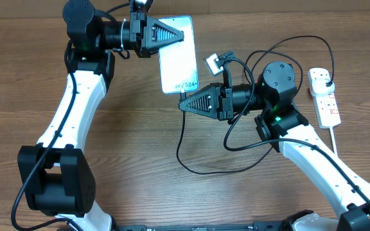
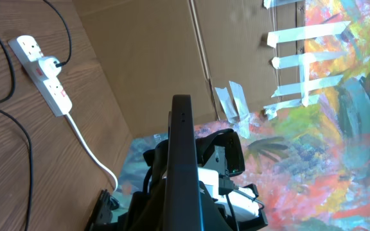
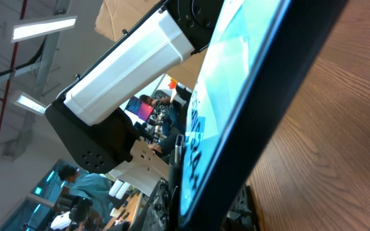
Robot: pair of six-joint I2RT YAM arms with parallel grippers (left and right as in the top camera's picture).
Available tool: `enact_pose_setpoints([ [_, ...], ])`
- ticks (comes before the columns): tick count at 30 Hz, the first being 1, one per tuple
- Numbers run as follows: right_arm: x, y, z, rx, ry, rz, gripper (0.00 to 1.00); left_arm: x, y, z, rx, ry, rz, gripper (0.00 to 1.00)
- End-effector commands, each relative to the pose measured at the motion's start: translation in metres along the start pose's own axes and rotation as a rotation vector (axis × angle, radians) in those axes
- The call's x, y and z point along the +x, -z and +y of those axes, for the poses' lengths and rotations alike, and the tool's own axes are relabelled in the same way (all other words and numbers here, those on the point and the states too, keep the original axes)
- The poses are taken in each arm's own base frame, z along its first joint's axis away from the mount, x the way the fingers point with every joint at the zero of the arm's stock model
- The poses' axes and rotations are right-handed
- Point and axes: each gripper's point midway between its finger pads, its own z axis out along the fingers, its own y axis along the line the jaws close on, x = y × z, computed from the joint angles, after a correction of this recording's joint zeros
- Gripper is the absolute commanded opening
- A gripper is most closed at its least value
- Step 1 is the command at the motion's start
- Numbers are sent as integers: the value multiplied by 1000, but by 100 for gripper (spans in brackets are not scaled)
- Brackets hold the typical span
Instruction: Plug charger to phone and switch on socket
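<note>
The phone point(image 1: 178, 64) is held above the far middle of the bench point(image 1: 140, 147), its lit pale screen facing up in the overhead view. The left fingers point(image 1: 182, 35) are clamped on its far end. The left wrist view shows it edge-on, as a thin dark strip point(image 2: 182, 160). The right fingers point(image 1: 184, 104) point at the phone's near end and are drawn close together. The tip of the black cable point(image 1: 180, 138) meets that end just beside them, but I cannot tell whether they pinch it or whether it is seated in the phone. From there the cable loops across the bench and runs under the right arm to a white plug point(image 1: 327, 79) in the white power strip point(image 1: 326, 102). The strip lies flat at the right edge, well apart from the phone, with its thick white cord point(image 1: 334, 138) trailing toward the near side. Its switches are too small to read.
</note>
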Motion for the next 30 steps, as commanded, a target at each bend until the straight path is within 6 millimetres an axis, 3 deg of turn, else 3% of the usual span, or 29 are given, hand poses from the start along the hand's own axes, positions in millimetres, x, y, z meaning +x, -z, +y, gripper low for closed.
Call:
enact_pose_setpoints([
  [1, -5, 3, -3, 13, -9, -22, 4, 4, -3, -4, 3, -15, 29, 4],
  [30, 7, 2, -3, -1, -58, 30, 4, 0, -2, -4, 3, -6, 5, 4],
])
